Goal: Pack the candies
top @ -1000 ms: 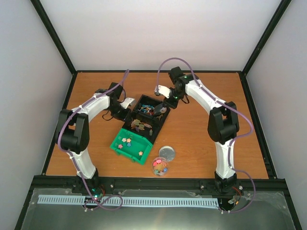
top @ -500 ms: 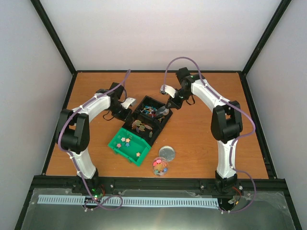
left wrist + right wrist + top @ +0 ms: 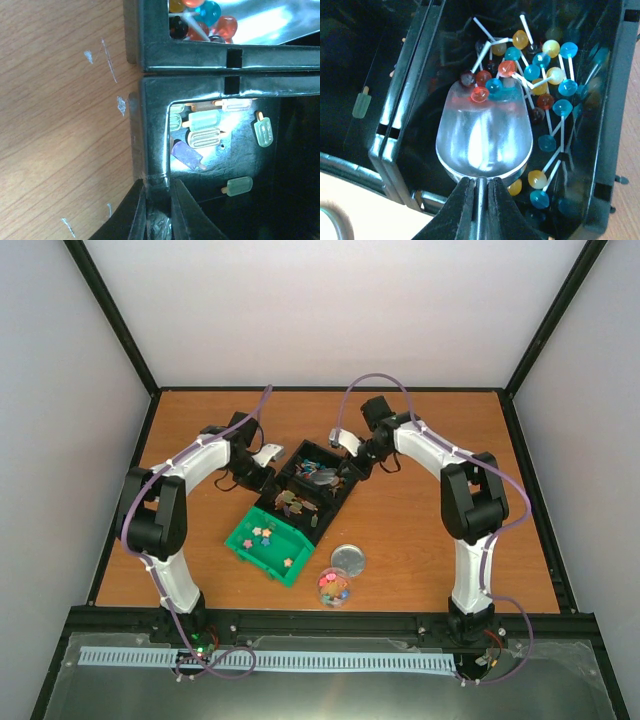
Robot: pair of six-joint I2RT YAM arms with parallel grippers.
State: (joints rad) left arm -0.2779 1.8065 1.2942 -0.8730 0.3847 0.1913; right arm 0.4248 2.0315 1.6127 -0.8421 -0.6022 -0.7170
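The star-shaped candies (image 3: 265, 535) lie in a green bin (image 3: 250, 552) near the table's middle. More of them fill a small clear jar (image 3: 335, 587) next to the round silver lid (image 3: 348, 559). My left gripper (image 3: 266, 478) (image 3: 159, 210) is shut on the left wall of the black tray (image 3: 340, 502) (image 3: 155, 150). My right gripper (image 3: 347, 462) (image 3: 480, 187) is shut on the handle of a silver scoop (image 3: 482, 135). The scoop's bowl rests in the tray's far compartment among lollipops (image 3: 547, 75), with a few at its front lip.
The tray's near compartment holds small popsicle-shaped pieces (image 3: 204, 136). Black frame posts and white walls surround the wooden table (image 3: 440, 550). The green bin touches the tray's near-left side.
My right gripper has moved slightly down with the scoop, at the lollipop compartment. The left arm has not moved.
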